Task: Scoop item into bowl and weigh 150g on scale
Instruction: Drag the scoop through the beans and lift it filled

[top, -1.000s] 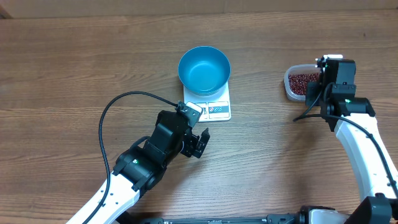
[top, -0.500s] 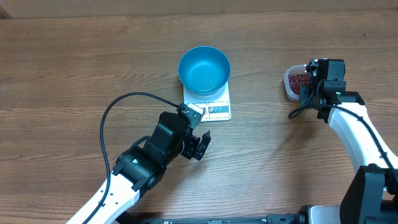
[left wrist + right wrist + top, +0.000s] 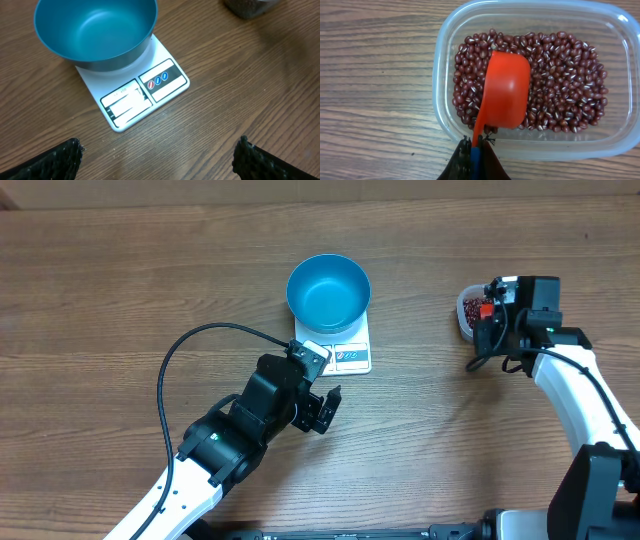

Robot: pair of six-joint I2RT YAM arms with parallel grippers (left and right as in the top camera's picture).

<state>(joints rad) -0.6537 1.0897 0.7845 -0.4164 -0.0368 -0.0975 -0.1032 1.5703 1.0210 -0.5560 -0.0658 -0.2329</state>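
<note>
The bright blue bowl stands on the white scale, its display facing my left gripper. In the left wrist view the bowl and scale lie ahead of my left gripper, which is open and holds nothing. My right gripper is shut on the handle of an orange scoop. The scoop's cup rests on the dark red beans inside the clear tub. From overhead, the right gripper hangs over the tub at the right.
A black cable loops through the air left of my left arm. The tub's edge shows at the top of the left wrist view. Bare wooden tabletop lies between the scale and the tub.
My right gripper has shifted left over the tub and the orange scoop now shows above the beans. The left arm has barely moved.
</note>
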